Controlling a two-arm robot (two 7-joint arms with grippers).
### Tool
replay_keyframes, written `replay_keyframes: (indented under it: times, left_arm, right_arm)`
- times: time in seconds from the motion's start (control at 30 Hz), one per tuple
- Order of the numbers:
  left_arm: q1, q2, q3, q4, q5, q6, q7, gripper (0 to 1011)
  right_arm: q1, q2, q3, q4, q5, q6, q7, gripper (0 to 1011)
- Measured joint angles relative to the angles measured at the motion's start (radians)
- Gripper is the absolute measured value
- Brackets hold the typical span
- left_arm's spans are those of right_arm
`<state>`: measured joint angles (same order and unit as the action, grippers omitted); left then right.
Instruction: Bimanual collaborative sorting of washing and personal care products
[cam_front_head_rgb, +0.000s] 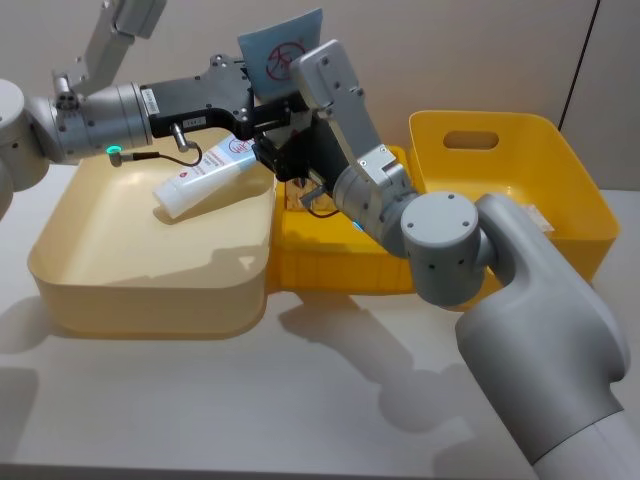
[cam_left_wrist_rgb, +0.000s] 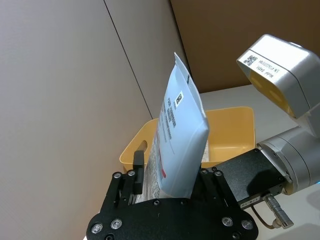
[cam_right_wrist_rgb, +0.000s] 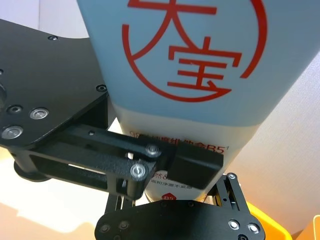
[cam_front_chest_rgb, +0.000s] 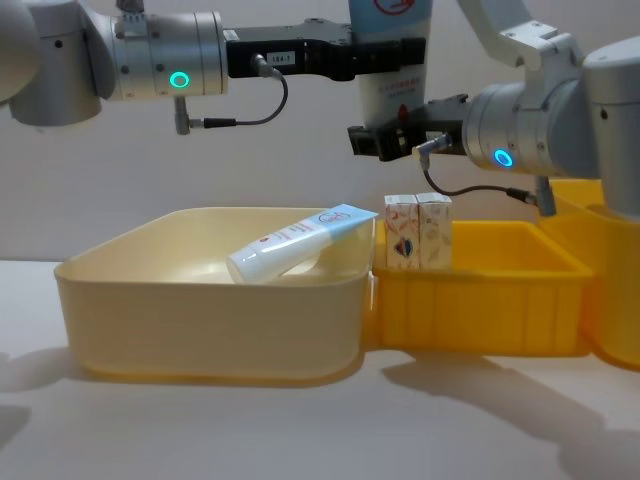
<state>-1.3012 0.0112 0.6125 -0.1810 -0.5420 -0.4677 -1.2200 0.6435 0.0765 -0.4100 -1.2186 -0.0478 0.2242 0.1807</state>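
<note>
Chest view, from my left: my left gripper (cam_front_chest_rgb: 385, 50) reaches in high above the cream bin (cam_front_chest_rgb: 200, 300), its fingers pinching an upright tube (cam_front_chest_rgb: 392, 60) held in the air with the flat end up. A second tube (cam_front_chest_rgb: 300, 240) lies tilted inside that bin, leaning on its right wall. Two small cartons (cam_front_chest_rgb: 418, 232) stand side by side in the low yellow bin (cam_front_chest_rgb: 480, 300). My right gripper (cam_front_chest_rgb: 385, 140) sits at the held tube's lower end, seemingly closed on it, though I cannot tell for sure.
</note>
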Motion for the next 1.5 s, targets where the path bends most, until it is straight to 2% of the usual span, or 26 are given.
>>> replay_keyframes:
  times: [0.33,0.6,0.93,1.3,1.5]
  left_arm:
    - [0.000,0.000,0.000,0.000,0.000,0.000,0.000,807]
    - [0.000,0.000,0.000,0.000,0.000,0.000,0.000,1002]
    - [0.000,0.001,0.000,0.000,0.001,0.000,0.000,1003]
    - [0.000,0.001,0.000,0.000,0.001,0.000,0.001,1003]
    - [0.000,0.000,0.000,0.000,0.001,0.000,0.001,1003]
  right_arm:
    - [0.000,0.000,0.000,0.000,0.000,0.000,0.000,665]
    - [-0.002,0.000,0.007,-0.002,0.000,-0.002,-0.005,665]
    - [-0.015,0.016,0.045,-0.024,-0.001,-0.016,-0.032,665]
    - [-0.038,0.058,0.132,-0.060,0.002,-0.015,-0.083,665]
    - [-0.041,0.078,0.178,-0.070,0.003,0.006,-0.109,665]
